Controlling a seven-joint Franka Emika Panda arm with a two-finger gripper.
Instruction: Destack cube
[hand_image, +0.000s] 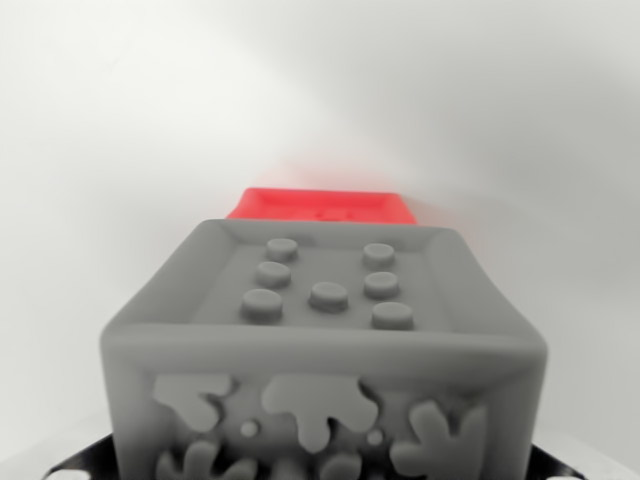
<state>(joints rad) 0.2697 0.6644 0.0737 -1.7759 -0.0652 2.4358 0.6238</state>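
A grey cube (325, 350) fills the lower half of the wrist view, very close to the camera. Its top face carries several raised round studs, and its near face has raised splash-like shapes. Behind it and farther off, a red cube (320, 205) shows only its top edge above the grey one; the rest is hidden. Of my gripper (322, 472) only dark slivers of the fingers (85, 462) show at the bottom corners. They press against the grey cube's two sides, so the gripper is shut on it.
A plain white surface (130, 130) and white background surround the cubes, blurred and featureless. No other object shows.
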